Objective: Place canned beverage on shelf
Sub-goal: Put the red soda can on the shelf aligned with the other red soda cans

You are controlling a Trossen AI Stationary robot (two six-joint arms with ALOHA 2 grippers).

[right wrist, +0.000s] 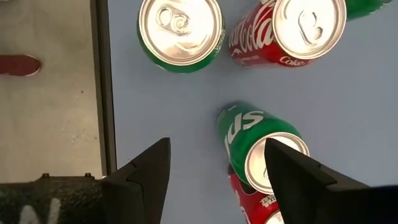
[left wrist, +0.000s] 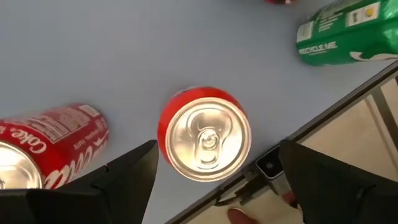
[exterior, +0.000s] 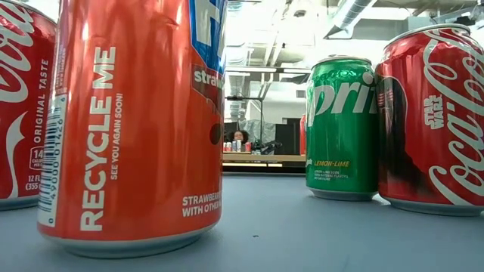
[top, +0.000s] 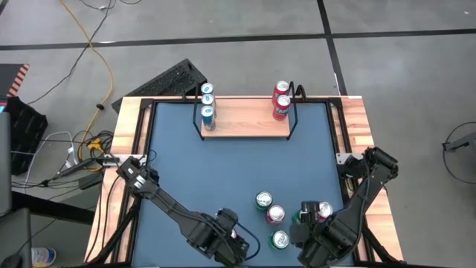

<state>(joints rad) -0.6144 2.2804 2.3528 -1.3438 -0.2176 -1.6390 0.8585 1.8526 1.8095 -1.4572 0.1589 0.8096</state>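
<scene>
The job looks partly done. The small light-wood shelf with thin black wire ends [top: 245,117] sits at the far edge of the blue table top [top: 223,171], and it already carries cans at both ends — a row of teal-and-white cans [top: 207,104] by its left frame and two red cans [top: 281,100] by its right. The middle of the board is bare. Left to move is a cluster near the front of the table, right of centre: a green-topped can [top: 264,200], a red can just in front of it [top: 276,215], another green one nearest the front [top: 280,240], and a red can close under the right arm [top: 324,211].

Both arms are folded low at the near edge. The left gripper [left wrist: 211,168] hangs over a red soda can with a silver pull-tab lid [left wrist: 204,134], its two dark fingers spread wide, one on each side of the can and clear of it — nothing is held. I'd guess it is lining up to come down on that can.

The right gripper [right wrist: 217,165] points down over the same cluster, its fingers parted with bare table between them, and one finger overlaps a green can [right wrist: 261,146]. It grips nothing that I can see.
</scene>
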